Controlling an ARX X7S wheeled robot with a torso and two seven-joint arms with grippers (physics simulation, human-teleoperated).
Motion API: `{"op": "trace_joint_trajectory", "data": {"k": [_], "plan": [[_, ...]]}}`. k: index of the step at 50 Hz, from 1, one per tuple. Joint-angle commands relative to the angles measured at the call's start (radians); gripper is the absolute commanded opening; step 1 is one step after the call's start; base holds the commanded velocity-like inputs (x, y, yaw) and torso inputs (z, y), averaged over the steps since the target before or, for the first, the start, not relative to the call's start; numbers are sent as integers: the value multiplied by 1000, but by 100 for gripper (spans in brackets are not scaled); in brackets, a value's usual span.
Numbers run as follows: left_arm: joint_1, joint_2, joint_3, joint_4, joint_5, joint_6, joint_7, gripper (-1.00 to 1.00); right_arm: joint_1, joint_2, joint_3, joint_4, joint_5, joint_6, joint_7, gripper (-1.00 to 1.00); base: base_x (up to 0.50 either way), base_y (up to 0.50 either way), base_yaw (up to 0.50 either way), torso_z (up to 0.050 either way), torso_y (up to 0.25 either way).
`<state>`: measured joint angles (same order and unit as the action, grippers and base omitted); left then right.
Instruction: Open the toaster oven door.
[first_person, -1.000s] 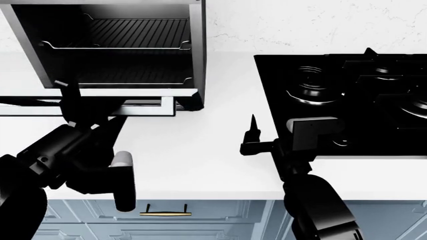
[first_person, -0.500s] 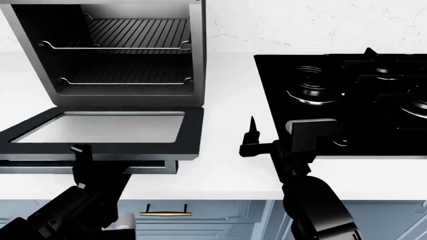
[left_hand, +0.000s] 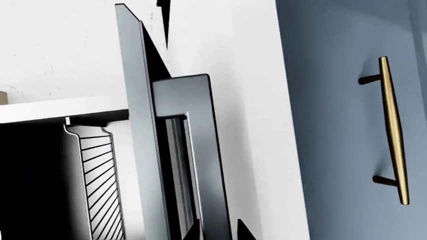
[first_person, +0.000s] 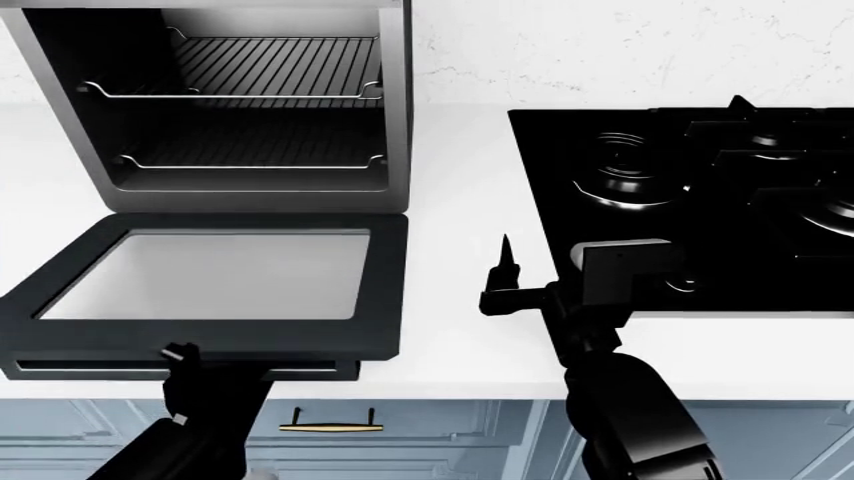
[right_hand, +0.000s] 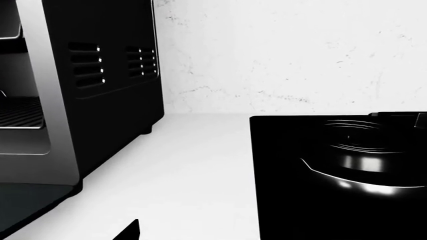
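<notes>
The toaster oven (first_person: 254, 100) stands at the back left of the white counter, its wire racks showing. The toaster oven door (first_person: 387, 290) hangs open, lying about flat out toward me, its glass window facing up. Its bar handle (first_person: 307, 368) runs along the front edge. My left gripper (first_person: 180, 358) is at that edge from below, shut on the handle. In the left wrist view its fingertips (left_hand: 193, 232) straddle the door's (left_hand: 200, 150) edge. My right gripper (first_person: 505, 270) hovers open and empty over the counter, between the oven and the hob; one fingertip (right_hand: 130, 231) shows.
A black gas hob (first_person: 694, 180) fills the counter's right side and also shows in the right wrist view (right_hand: 333, 175). Blue cabinet fronts with a brass handle (first_person: 330, 427) lie below the counter edge. The open door overhangs the counter's front left.
The door has swung down from partly open to lying flat. My left gripper moved down and toward the counter's front edge with the handle. The right arm has not moved.
</notes>
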<state>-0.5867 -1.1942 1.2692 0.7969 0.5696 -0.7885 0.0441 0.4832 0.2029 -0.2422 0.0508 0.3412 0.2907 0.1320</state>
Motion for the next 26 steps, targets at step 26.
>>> {"op": "trace_joint_trajectory", "data": {"k": [26], "plan": [[161, 259, 125, -519, -239, 325, -256, -100, -9, 21, -9, -15, 9, 5, 22, 100, 18, -9, -20, 0, 0]]}}
